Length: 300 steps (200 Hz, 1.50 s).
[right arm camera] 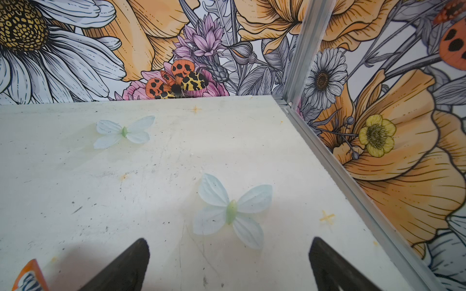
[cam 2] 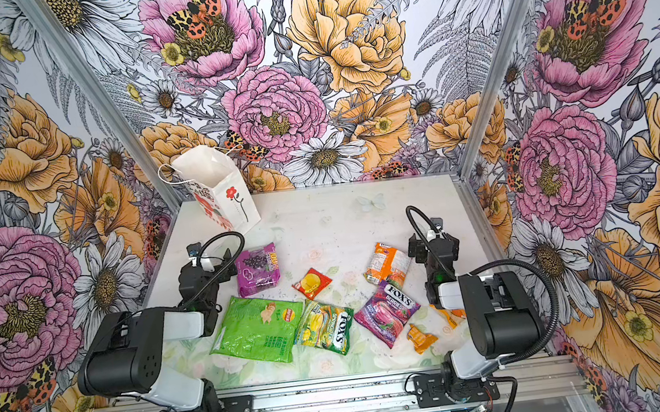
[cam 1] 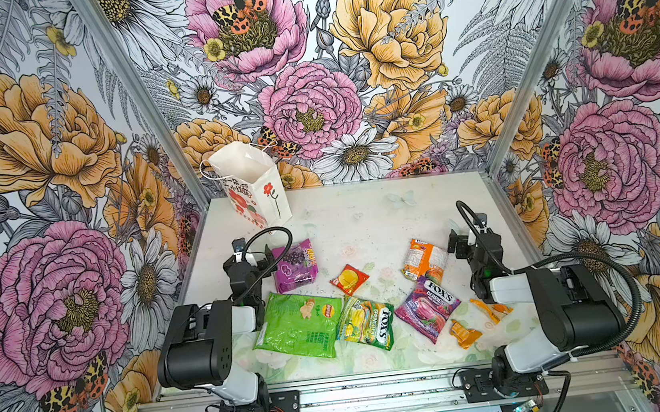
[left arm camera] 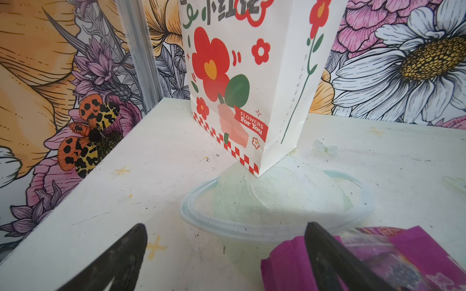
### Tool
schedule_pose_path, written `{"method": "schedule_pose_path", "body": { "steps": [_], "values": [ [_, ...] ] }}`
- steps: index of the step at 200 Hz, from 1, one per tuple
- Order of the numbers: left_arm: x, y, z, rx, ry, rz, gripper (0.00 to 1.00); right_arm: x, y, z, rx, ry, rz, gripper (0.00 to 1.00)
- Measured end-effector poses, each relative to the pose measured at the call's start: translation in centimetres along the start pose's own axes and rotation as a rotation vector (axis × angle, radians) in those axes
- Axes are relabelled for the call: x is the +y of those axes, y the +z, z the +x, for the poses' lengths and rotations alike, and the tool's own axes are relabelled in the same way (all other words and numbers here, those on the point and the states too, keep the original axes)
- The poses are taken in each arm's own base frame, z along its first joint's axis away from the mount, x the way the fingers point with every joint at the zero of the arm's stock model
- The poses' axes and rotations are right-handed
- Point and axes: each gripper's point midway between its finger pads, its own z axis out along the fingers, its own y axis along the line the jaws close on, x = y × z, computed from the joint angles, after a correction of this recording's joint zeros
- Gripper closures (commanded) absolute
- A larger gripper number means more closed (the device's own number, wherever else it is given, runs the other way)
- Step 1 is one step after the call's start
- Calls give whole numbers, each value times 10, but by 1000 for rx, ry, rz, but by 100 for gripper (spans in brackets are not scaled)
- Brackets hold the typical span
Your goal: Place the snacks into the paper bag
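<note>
My left fingers [left arm camera: 121, 264] spread wide, empty, low over worktop [cam 1: 363, 220]. Purple packet [cam 1: 296, 265] just beside them, toward middle, long axis pointing at paper bag [cam 1: 252, 181]: upright, far left corner, ahead of me. My right fingers [right arm camera: 126, 267] wide too, empty, orange packet [cam 1: 424, 264] beside. Left arm nearer bag. Worktop flat, room ample.

The paper bag [cam 1: 274, 204] is white with red flowers, the big packet [cam 1: 297, 325] bright green.

Paper bag [left arm camera: 277, 63]: top cut off in left wrist view. Purple grape packet [left arm camera: 433, 252]: cropped, partly behind a pincer finger [left arm camera: 325, 252]. Small orange wrapper [cam 1: 483, 308]: partly under right arm [cam 1: 512, 288].
</note>
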Motion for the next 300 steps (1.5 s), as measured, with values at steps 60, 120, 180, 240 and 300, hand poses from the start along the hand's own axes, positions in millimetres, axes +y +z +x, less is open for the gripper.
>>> {"method": "schedule_pose_path", "body": {
  "steps": [60,120,180,240,300],
  "values": [
    [0,0,0,0,0,0,1,0,0,0,0,0,0,0],
    [15,-9,-12,-7,-26,-82,1,-1,-2,-3,-11,6,1,0],
    [41,-32,-78,-43,-133,-243,1,-19,-40,-71,-105,83,58,0],
    [46,-68,-129,-77,-485,-238,1,-21,-76,-128,-107,363,-12,0],
    [-7,-31,-139,81,-571,-30,1,-16,-107,-140,-80,571,-173,3]
  ]
}}
